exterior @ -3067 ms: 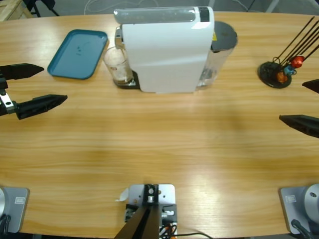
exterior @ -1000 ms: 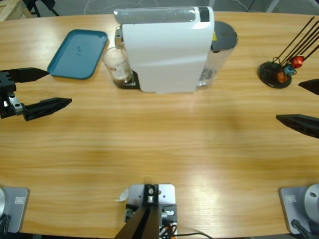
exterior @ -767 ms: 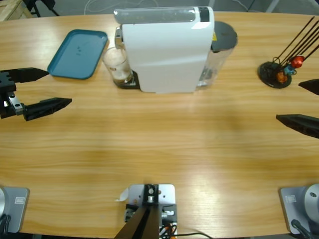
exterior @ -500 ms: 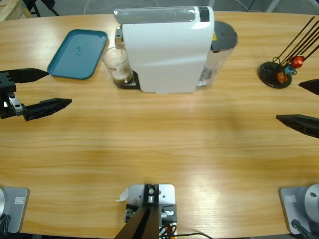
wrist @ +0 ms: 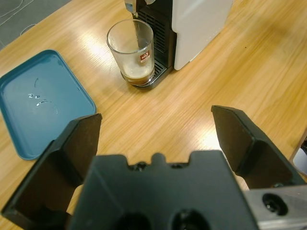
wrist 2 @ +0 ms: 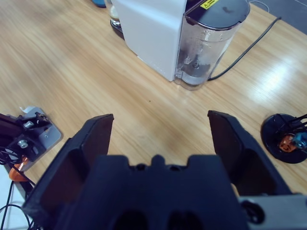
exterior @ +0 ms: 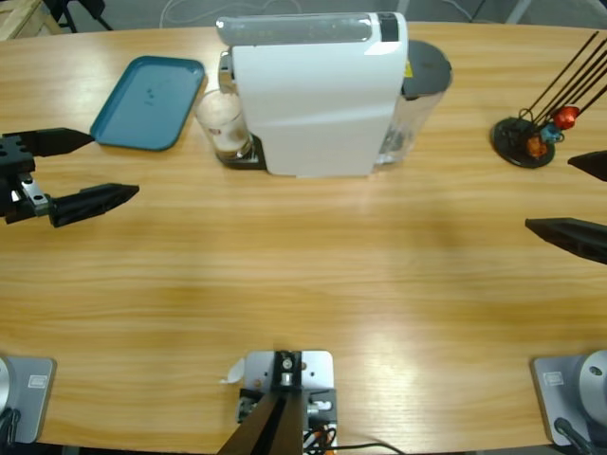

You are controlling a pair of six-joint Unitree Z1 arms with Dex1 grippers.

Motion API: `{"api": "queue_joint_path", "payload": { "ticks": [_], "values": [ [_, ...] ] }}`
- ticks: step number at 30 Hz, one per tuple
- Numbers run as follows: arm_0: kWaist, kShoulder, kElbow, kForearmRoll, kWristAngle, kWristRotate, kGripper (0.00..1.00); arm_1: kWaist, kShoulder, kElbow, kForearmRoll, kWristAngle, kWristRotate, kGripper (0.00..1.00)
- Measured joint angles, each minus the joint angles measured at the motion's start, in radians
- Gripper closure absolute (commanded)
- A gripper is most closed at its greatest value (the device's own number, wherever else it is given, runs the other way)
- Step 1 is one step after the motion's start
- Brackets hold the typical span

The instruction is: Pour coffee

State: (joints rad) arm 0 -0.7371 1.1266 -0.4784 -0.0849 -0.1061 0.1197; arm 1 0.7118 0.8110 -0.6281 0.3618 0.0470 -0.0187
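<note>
A clear glass [exterior: 222,124] [wrist: 131,48] stands on the drip tray under the spout of the white coffee machine [exterior: 318,95] [wrist: 201,21]. A shallow layer of tan, foamy coffee [wrist: 136,77] lies in its bottom. My left gripper [exterior: 114,166] [wrist: 156,117] hovers open at the table's left edge, short of the glass, nothing between its jaws. My right gripper [exterior: 550,192] [wrist 2: 160,117] is open at the right edge, pointing toward the machine's water-tank side, and holds nothing.
A teal tray [exterior: 150,102] [wrist: 38,100] lies left of the glass. The machine's water tank [exterior: 417,95] [wrist 2: 206,43] sits on its right side. A black capsule stand [exterior: 524,142] [wrist 2: 288,139] with orange and red capsules is at the far right.
My left gripper has crept a little to the right, toward the glass. The right gripper has shifted only slightly inward. The glass and machine have not moved.
</note>
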Motion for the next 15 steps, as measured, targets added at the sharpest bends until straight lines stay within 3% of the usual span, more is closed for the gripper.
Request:
{"api": "queue_joint_path", "payload": {
  "ticks": [15],
  "values": [
    [0.000,0.024,0.000,-0.032,0.000,-0.008,0.000,0.000,0.000,0.001,-0.002,0.000,0.003,0.156]
  ]
}}
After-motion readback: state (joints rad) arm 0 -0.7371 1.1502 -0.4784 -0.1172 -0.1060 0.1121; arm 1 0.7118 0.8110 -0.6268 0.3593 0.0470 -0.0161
